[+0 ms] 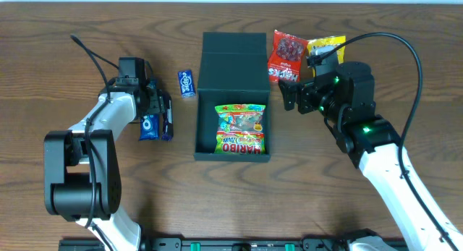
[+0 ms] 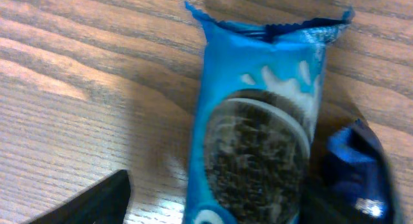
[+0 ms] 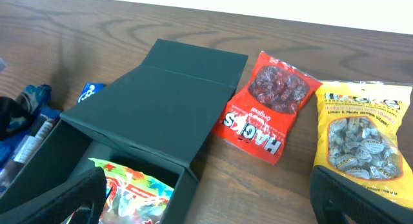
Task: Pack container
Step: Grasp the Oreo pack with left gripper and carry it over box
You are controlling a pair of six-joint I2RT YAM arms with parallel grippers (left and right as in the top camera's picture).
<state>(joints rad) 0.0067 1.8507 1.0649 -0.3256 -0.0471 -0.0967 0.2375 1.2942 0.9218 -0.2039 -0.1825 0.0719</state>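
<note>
The dark green container (image 1: pixel 205 128) stands open at the table's middle, its flap lid (image 1: pixel 233 59) laid back. A Haribo packet (image 1: pixel 241 128) lies inside; it also shows in the right wrist view (image 3: pixel 132 185). My left gripper (image 1: pixel 154 115) is down over a blue Oreo packet (image 1: pixel 149 126) left of the container. In the left wrist view the Oreo packet (image 2: pixel 258 127) lies between the fingers (image 2: pixel 213 211), with a gap at the left finger, so the jaws are open. My right gripper (image 1: pixel 291 94) is open and empty, above the table by the container's right rear (image 3: pixel 210 204).
A red Hacks packet (image 1: pixel 286 56) and a yellow candy packet (image 1: pixel 325 47) lie right of the lid. A small blue packet (image 1: pixel 187 83) lies left of the lid. A dark blue packet (image 1: pixel 166 121) lies beside the Oreo packet.
</note>
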